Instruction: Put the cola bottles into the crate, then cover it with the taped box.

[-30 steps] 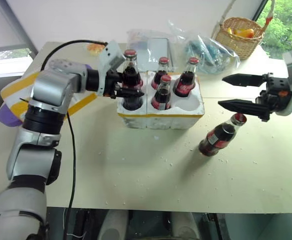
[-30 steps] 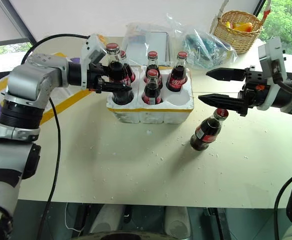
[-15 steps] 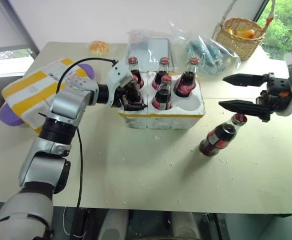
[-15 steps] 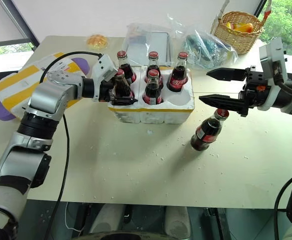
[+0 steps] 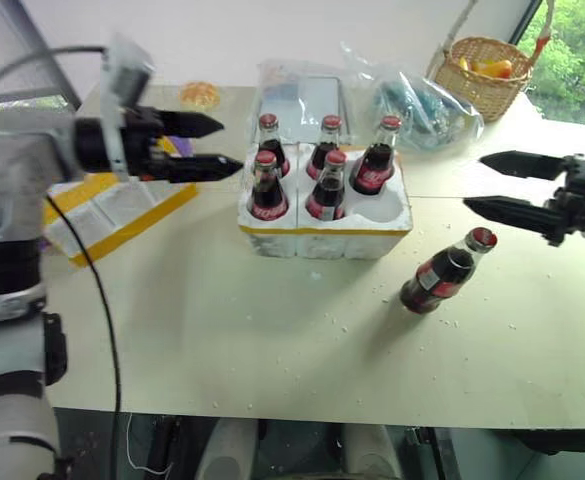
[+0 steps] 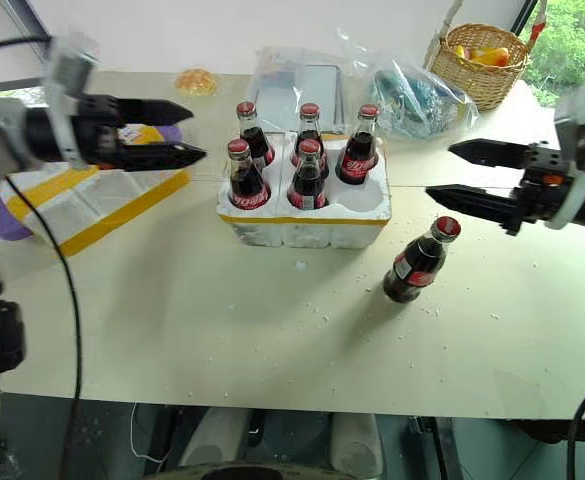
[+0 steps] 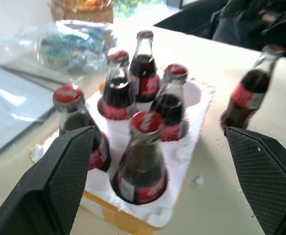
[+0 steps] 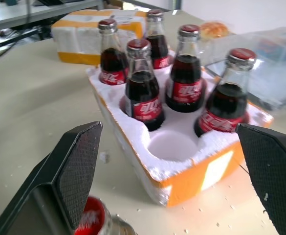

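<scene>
The crate (image 5: 322, 238), a low white foam tray with a yellow strip, sits mid-table. Five cola bottles stand in its wells, among them the front-left one (image 5: 265, 186) and the back-right one (image 5: 375, 158). The front-right well (image 8: 174, 145) is empty. A sixth cola bottle (image 5: 442, 274) stands on the table to the crate's right. My left gripper (image 5: 232, 143) is open and empty, raised to the left of the crate. My right gripper (image 5: 473, 180) is open and empty, up and to the right of the loose bottle. The taped box (image 5: 112, 210) lies at the left.
A wicker basket (image 5: 484, 70) stands at the back right. Clear plastic bags (image 5: 412, 95) and a clear container (image 5: 302, 95) lie behind the crate. A small orange thing (image 5: 200, 95) sits at the back left. Foam crumbs dot the table in front.
My left gripper has set a bottle into the front-left well, opened, and drawn back up and to the left. My right gripper has shifted a little to the right.
</scene>
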Robot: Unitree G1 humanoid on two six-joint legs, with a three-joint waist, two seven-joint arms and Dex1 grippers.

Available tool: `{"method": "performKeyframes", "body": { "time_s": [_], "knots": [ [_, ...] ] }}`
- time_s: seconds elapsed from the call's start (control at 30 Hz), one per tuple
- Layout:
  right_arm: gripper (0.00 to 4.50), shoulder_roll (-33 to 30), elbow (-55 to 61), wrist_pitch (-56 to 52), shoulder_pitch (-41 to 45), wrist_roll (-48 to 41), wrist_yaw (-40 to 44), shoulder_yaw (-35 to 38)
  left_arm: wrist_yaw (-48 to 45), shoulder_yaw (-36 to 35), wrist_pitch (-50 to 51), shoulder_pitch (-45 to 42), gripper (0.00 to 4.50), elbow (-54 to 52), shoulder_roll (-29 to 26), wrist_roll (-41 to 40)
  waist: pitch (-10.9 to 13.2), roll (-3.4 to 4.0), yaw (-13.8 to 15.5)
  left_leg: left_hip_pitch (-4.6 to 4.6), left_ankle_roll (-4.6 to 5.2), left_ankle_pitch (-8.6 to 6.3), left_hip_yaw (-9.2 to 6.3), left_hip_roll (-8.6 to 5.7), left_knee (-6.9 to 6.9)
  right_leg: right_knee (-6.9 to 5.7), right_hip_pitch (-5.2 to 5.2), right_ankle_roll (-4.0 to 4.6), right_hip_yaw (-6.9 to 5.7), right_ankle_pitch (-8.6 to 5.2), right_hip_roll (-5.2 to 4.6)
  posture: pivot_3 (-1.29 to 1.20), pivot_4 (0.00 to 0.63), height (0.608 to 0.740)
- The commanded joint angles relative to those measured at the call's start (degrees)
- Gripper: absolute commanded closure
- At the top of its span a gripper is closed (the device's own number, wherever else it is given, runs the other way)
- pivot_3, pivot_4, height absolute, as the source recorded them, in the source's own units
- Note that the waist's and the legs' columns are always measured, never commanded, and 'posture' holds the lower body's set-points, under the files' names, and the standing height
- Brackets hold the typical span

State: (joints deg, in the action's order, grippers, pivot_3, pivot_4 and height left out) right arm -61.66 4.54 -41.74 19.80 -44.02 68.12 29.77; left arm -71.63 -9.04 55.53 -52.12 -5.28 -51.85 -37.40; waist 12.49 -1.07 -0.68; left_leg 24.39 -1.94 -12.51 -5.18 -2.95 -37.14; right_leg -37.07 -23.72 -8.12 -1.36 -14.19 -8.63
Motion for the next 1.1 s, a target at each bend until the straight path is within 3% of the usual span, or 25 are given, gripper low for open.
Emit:
{"method": "performKeyframes", "body": {
  "time_s": [0.03, 0.2, 0.47, 0.73, 1.1],
  "knots": [
    [0.0, -0.57, 2.95, -0.98, -5.96, -1.59, 0.88, 10.1, -3.33, -5.4, 5.69, 2.43, 0.07, -7.25, -3.51, -9.97, 0.0, 0.01, 0.01, -0.04, 0.01, -0.01, 0.01, 0.01, -0.02, -0.02, 0.03, 0.0, 0.0, 0.0, 0.0, 0.0, 0.15, 0.737],
    [0.0, 2.49, 6.64, 0.88, -19.2, 0.68, 1.96, 17.8, -2.66, -4.06, 3.64, 9.39, 0.07, -10.39, -4.54, -10.87, -0.03, 0.04, 0.01, -0.51, 0.0, -0.01, 0.03, 0.07, -0.01, 0.03, 0.49, 0.01, 0.0, -0.03, 0.02, 0.0, 0.15, 0.737],
    [0.0, 10.97, 19.36, 1.56, -35.28, -0.34, -0.41, 19.26, -3.58, 2.87, -5.22, 9.49, 0.07, -6.0, -2.74, -5.58, -0.06, 0.03, 0.06, -0.74, 0.0, -0.03, 0.34, 0.42, 0.03, 0.12, 0.64, 0.29, 0.06, -0.08, 0.09, 0.0, 0.15, 0.737],
    [0.0, 20.62, 24.71, 6.55, -34.72, 2.22, -11.85, 9.35, -3.48, 6.41, -8.52, 7.46, 0.07, -3.09, -0.36, -3.66, -0.07, -0.01, 0.13, -0.71, 0.0, -0.03, 0.33, 0.52, 0.05, 0.24, 0.64, 0.31, 0.05, -0.07, 0.11, 0.0, 0.15, 0.737],
    [0.0, 24.41, 18.38, 8.49, -28.55, 2.24, -16.95, 0.38, -2.05, 6.02, -7.41, 6.42, 0.07, -3.23, 0.13, -4.27, -0.06, 0.01, 0.08, -0.69, 0.01, -0.04, 0.32, 0.51, 0.14, 0.43, 0.63, 0.35, 0.05, 0.01, 0.2, 0.0, 0.15, 0.737]
  ]
}}
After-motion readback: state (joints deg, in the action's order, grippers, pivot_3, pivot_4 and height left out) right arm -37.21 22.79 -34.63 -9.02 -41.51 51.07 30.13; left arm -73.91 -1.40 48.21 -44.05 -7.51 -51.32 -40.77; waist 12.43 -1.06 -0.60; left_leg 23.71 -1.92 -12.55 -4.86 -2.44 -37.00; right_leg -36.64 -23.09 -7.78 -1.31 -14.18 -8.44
